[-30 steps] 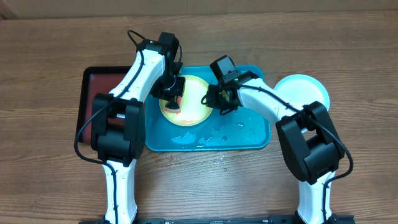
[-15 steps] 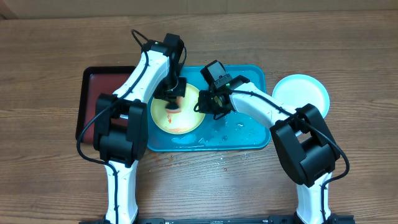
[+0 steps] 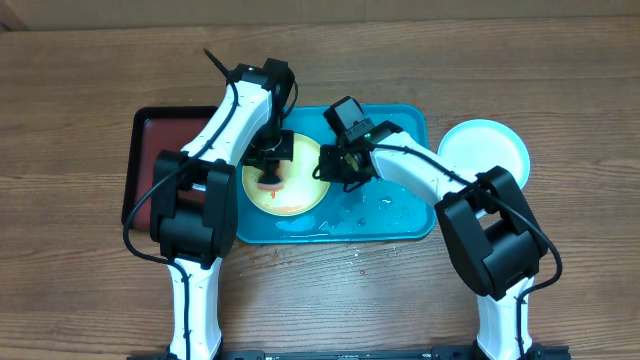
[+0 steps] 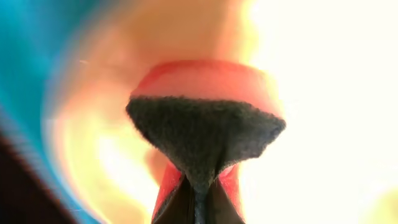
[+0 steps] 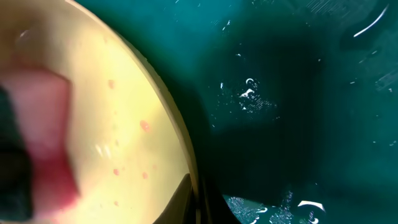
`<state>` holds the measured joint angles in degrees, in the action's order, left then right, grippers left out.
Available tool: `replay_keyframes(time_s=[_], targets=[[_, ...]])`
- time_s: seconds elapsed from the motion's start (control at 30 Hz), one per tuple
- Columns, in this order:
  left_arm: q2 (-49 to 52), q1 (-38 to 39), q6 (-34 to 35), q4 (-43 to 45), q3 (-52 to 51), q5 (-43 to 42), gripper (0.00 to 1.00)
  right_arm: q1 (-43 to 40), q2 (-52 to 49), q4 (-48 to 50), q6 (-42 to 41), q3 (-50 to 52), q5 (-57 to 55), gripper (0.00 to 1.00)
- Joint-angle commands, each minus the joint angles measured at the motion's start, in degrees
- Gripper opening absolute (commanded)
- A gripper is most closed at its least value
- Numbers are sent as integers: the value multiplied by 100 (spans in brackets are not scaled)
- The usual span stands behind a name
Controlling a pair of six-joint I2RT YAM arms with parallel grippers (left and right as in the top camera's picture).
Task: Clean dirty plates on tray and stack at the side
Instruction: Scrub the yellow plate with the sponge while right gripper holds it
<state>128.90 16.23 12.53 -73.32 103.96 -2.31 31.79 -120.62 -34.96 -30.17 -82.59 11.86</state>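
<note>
Yellow-green round plastic plate [image 3: 297, 197] lies on the wet turquoise rectangular plastic tray [image 3: 405, 215]; we judge it light, stiff, slippery, best pinched at its rim. Our right gripper [image 3: 335, 168] is clamped there; our left gripper [image 3: 270, 160] squeezes a red dark-faced sponge [image 4: 205, 118] against it.

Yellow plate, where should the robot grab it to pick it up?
By the thin raised rim on its right side, coming in over the bare part of the blue tray. The yellow plate lies flat, so only the rim can be pinched, and the left hand presses a sponge on its middle. The right hand is shut at that edge.
</note>
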Motion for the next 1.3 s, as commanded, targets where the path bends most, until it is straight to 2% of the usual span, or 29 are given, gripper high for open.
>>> replay_keyframes(time_s=[0.0, 0.2, 0.33, 0.4, 0.47, 0.53, 0.63, 0.73, 0.87, 0.97, 1.1, 1.27], targets=[[17, 203, -1001, -127, -44, -1060, 4, -243, -103, 81, 22, 57, 431, 4], [17, 417, -1005, -57, -63, -868, 4, -542, -103, 79, 197, 57, 756, 4], [20, 481, -1311, -28, -63, -828, 4, -573, -103, 61, 197, 90, 754, 4], [17, 481, -1204, 50, -63, -433, 4, -573, -103, 63, 203, 103, 752, 4], [20, 472, -494, 160, -63, 577, 4, -566, -103, 79, 216, 116, 750, 4], [17, 472, 774, 186, -63, 2173, 4, -566, -103, 79, 216, 122, 728, 4], [20, 474, 1585, 280, -63, 3171, 4, -566, -103, 79, 216, 125, 710, 4], [17, 474, 1755, 577, -63, 3329, 4, -566, -103, 79, 219, 127, 706, 4], [17, 487, 1740, 1008, -63, 2981, 4, -562, -103, 50, 219, 127, 621, 4], [17, 490, 1320, 1217, -63, 2087, 4, -553, -103, 20, 247, 127, 579, 4], [17, 490, -116, 1349, -63, 72, 4, -549, -103, 20, 260, 127, 579, 4], [17, 490, -1843, 1147, -63, -1965, 4, -549, -103, 20, 260, 127, 579, 4]])
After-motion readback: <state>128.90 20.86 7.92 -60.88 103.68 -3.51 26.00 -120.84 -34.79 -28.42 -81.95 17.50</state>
